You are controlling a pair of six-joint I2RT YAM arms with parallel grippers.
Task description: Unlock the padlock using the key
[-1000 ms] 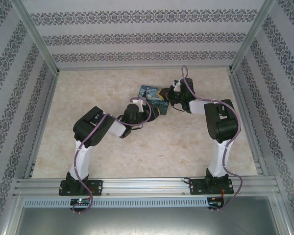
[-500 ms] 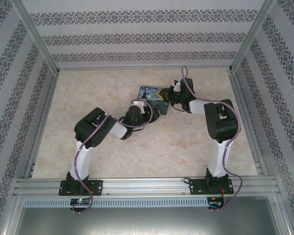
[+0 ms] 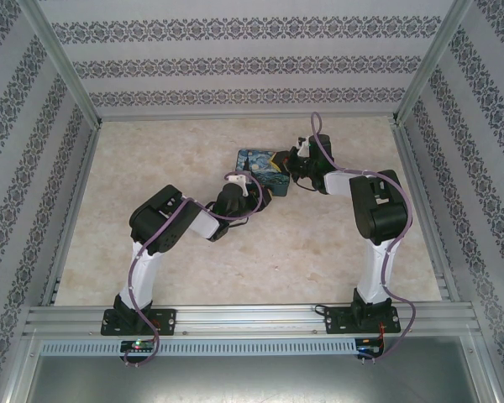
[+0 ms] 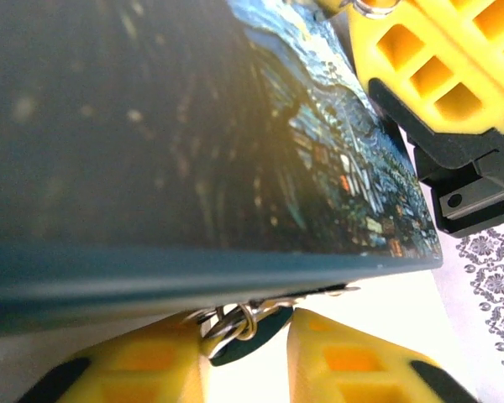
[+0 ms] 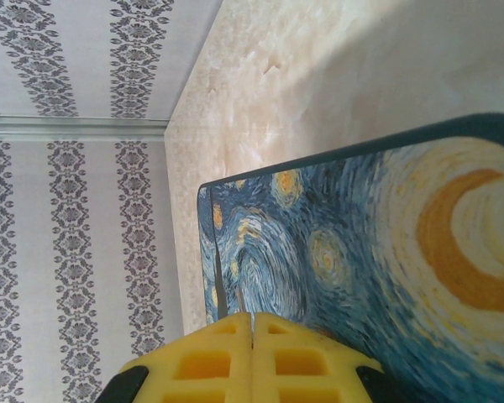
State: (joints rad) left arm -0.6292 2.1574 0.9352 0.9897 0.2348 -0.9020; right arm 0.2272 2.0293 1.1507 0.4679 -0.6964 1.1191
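Note:
The starry-night tin point(image 3: 256, 161) lies mid-table between both arms. In the left wrist view its painted lid point(image 4: 193, 126) looms just above my left gripper point(image 4: 248, 336), which is closing on the key point(image 4: 254, 330). The key's dark oval head and silver rings sit between the yellow fingers, and its blade points right under the tin's edge. My left gripper point(image 3: 254, 188) meets the tin's near side. My right gripper point(image 3: 287, 164) is at the tin's right end; its fingers point(image 5: 252, 323) are pressed together against the tin point(image 5: 361, 243). The padlock is hidden.
The right gripper's yellow fingers point(image 4: 428, 75) stand close above the tin's corner, with a small silver loop point(image 4: 374, 7) at their tip. Patterned walls enclose the marbled table point(image 3: 151, 168) on three sides. Metal rails run along its edges.
The left arm has edged slightly right and toward the near side, keeping its gripper at the tin. The right arm looks unmoved and the tin has turned slightly counter-clockwise.

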